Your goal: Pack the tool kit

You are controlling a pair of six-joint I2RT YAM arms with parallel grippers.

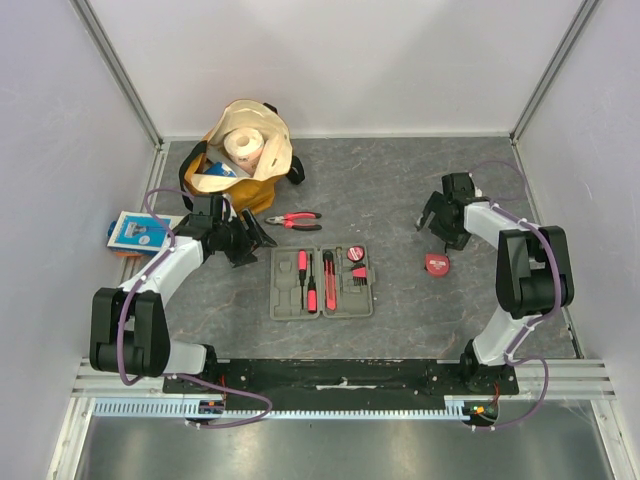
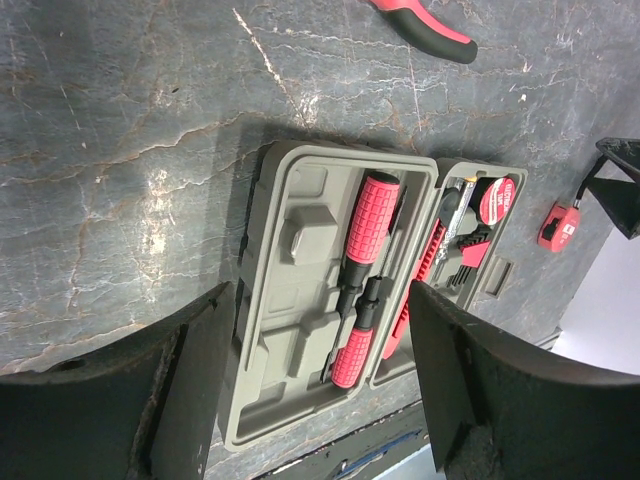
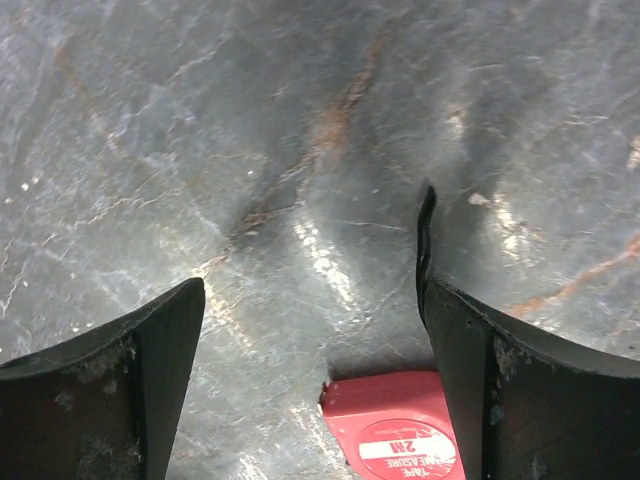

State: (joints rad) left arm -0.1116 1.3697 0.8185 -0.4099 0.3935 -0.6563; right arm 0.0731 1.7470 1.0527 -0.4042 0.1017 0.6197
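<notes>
The grey tool case (image 1: 288, 300) lies open at the table's middle, with red-and-black screwdrivers (image 1: 304, 279) and small tools in its slots. Red-and-black pliers (image 1: 293, 220) lie loose behind it. A red tape measure (image 1: 437, 264) lies loose to its right. My left gripper (image 1: 256, 240) is open and empty, just left of the case's far corner. In the left wrist view the case (image 2: 290, 300) and screwdrivers (image 2: 365, 225) show between my open fingers (image 2: 200, 360). My right gripper (image 1: 440, 224) is open and empty, hovering just behind the tape measure (image 3: 395, 430), whose black strap (image 3: 425, 240) lies by one finger.
A tan-and-yellow bag (image 1: 245, 150) with a paper roll stands at the back left. A blue-and-white packet (image 1: 140, 232) lies at the left edge. White walls enclose the table on three sides.
</notes>
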